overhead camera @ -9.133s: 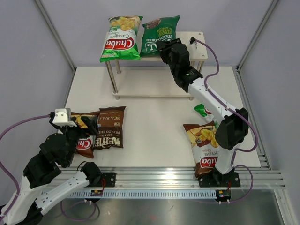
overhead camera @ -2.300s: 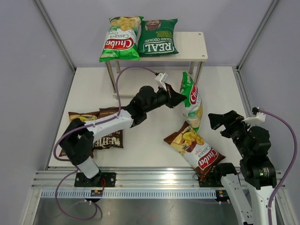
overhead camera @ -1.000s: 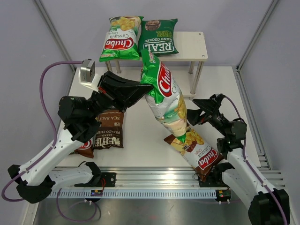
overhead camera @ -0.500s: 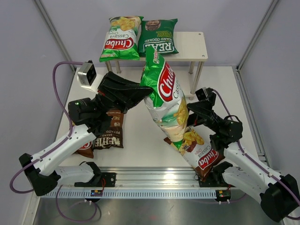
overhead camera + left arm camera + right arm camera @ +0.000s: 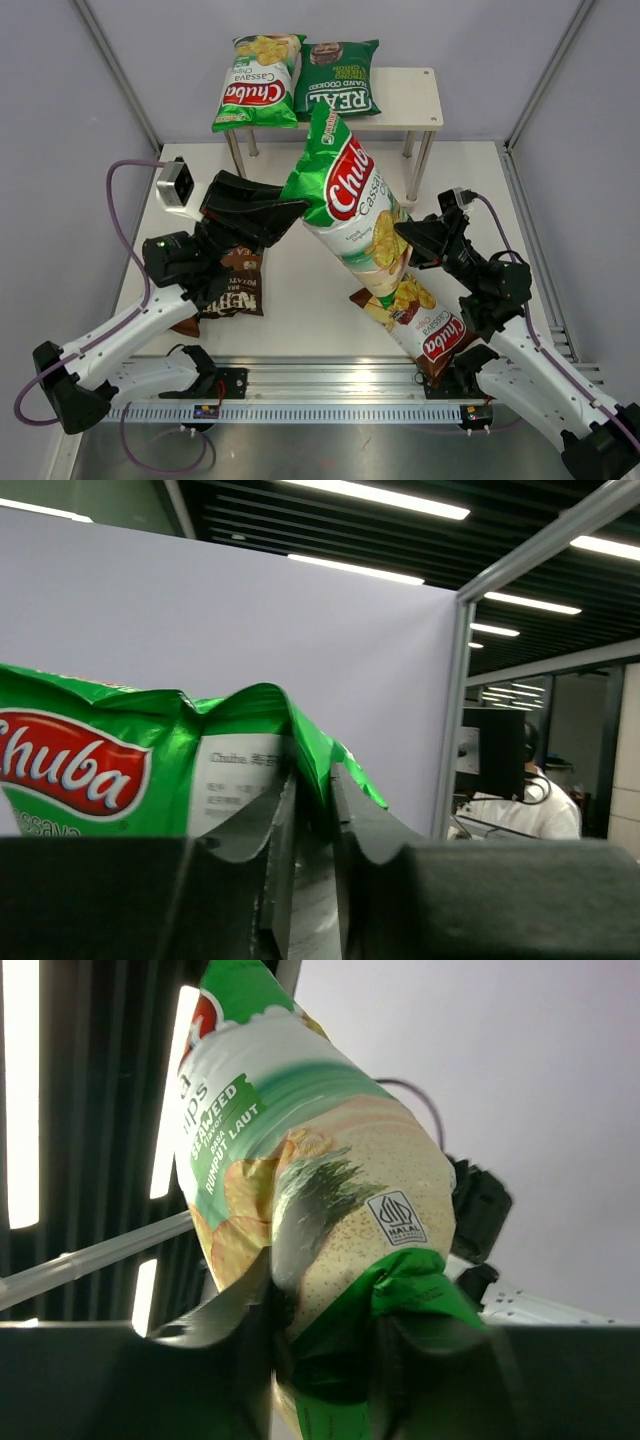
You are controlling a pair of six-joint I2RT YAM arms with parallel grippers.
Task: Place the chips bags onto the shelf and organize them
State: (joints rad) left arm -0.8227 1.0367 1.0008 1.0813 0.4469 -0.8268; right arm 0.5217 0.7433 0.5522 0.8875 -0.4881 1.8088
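Observation:
A light-green Chuba chips bag (image 5: 350, 200) hangs slanted in the air over the middle of the table, between the two arms. My left gripper (image 5: 298, 208) is at its upper left edge. In the left wrist view that gripper (image 5: 312, 780) has its jaws slightly parted, with the bag's green edge (image 5: 300, 730) still lying between them. My right gripper (image 5: 403, 240) is shut on the bag's lower end, and in the right wrist view (image 5: 330, 1290) it pinches the green seam below the bag (image 5: 330, 1190). The shelf (image 5: 410, 100) stands at the back.
The shelf's left part carries a light-green Chuba bag (image 5: 255, 85) and a dark-green REAL bag (image 5: 338, 80). A brown Chuba bag (image 5: 425, 325) lies on the table under the held bag. A dark-brown Kettle bag (image 5: 235, 285) lies beneath my left arm.
My right gripper has shut on the bag's lower end. My left gripper's jaws have parted a little. The bag has tipped further over to the left.

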